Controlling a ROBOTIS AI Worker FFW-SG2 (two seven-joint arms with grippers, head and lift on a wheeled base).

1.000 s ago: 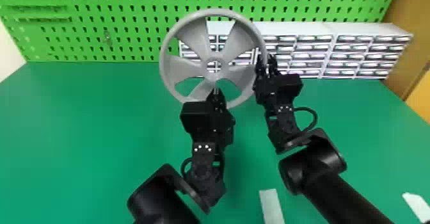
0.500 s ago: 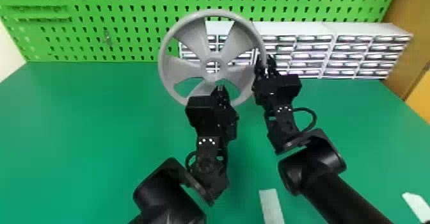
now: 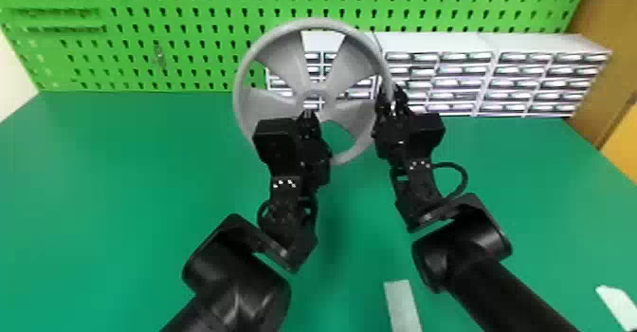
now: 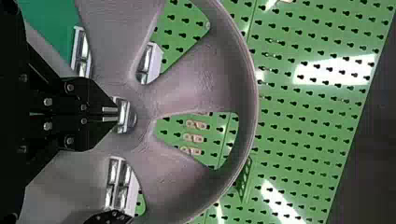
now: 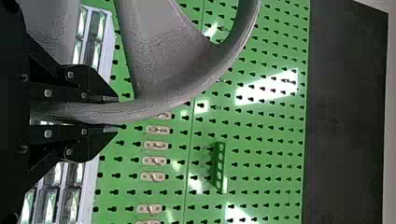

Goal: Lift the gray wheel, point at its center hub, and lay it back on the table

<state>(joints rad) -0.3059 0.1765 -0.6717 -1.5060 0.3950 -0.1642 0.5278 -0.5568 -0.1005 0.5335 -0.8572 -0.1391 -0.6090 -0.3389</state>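
The gray wheel (image 3: 350, 146) is held up above the table, its face toward the head camera. My right gripper (image 3: 393, 101) is shut on the right side of its rim; in the right wrist view the rim (image 5: 154, 105) passes between the fingers of my right gripper (image 5: 112, 113). My left gripper (image 3: 309, 115) is in front of the wheel, just below the center hub (image 3: 315, 94). In the left wrist view, the left gripper (image 4: 112, 114) has its fingers together with nothing between them, and its tips overlap the hub opening (image 4: 132, 119).
The green table (image 3: 118, 189) spreads below. White drawer units (image 3: 483, 44) stand behind the wheel and to the right, in front of a green pegboard (image 3: 189, 4). Pale strips (image 3: 402, 307) lie near the table's front.
The left gripper has shifted slightly left and up toward the hub in the head view. The right gripper and the wheel have hardly moved.
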